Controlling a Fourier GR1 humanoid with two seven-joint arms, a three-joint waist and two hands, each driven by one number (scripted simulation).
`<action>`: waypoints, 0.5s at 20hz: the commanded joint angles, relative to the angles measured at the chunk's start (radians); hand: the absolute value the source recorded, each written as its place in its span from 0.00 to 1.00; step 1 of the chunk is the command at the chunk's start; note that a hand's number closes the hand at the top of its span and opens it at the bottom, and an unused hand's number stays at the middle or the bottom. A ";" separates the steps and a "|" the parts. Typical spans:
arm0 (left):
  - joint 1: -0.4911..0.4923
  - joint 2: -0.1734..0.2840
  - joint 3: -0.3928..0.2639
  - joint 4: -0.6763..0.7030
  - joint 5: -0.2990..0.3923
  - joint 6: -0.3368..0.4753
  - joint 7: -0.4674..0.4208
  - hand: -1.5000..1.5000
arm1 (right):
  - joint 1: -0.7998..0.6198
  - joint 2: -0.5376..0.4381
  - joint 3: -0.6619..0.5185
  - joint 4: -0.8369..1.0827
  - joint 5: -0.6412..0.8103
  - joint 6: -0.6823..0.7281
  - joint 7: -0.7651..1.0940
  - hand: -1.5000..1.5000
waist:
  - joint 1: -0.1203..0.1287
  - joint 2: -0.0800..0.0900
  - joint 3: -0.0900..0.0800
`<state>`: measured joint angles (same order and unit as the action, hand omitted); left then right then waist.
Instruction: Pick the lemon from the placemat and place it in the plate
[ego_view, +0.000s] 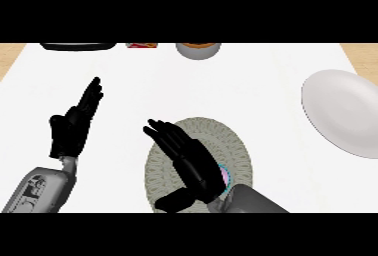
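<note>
A round grey patterned placemat (238, 150) lies in the middle of the white counter. My right hand (193, 165) is stretched over it, fingers straight and pointing up-left, thumb spread toward the lower left; it is open. No lemon shows plainly. Only a small pink and teal sliver (224, 175) peeks out at the hand's right edge, and I cannot tell what it is. The white plate (345, 112) sits at the right edge of the counter, well apart from the hand. My left hand (72, 127) rests open at the left, fingers up.
Along the counter's far edge stand a dark flat object (77, 46), a small red item (142, 45) and a grey bowl (198, 50) with something orange in it. Wooden floor shows beyond the counter's corners.
</note>
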<state>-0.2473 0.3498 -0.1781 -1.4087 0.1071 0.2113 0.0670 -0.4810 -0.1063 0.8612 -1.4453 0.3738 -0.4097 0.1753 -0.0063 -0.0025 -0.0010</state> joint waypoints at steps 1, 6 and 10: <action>0.020 -0.016 -0.007 -0.016 -0.031 0.008 0.001 0.50 | -0.056 -0.061 -0.054 -0.138 0.091 0.079 0.144 0.00 | 0.000 -0.002 0.000; 0.005 -0.030 -0.015 -0.015 -0.032 0.019 0.030 0.50 | -0.178 -0.168 -0.041 -0.192 0.074 0.379 0.427 0.00 | -0.006 -0.007 -0.001; -0.010 0.020 0.026 -0.043 -0.005 -0.028 0.069 0.50 | -0.211 -0.174 -0.080 -0.237 -0.010 0.555 0.578 0.00 | 0.004 -0.004 0.000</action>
<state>-0.2476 0.3472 -0.1653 -1.4154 0.0967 0.1996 0.0859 -0.6623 -0.2613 0.7945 -1.6411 0.3975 0.0012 0.6169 -0.0088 -0.0067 -0.0018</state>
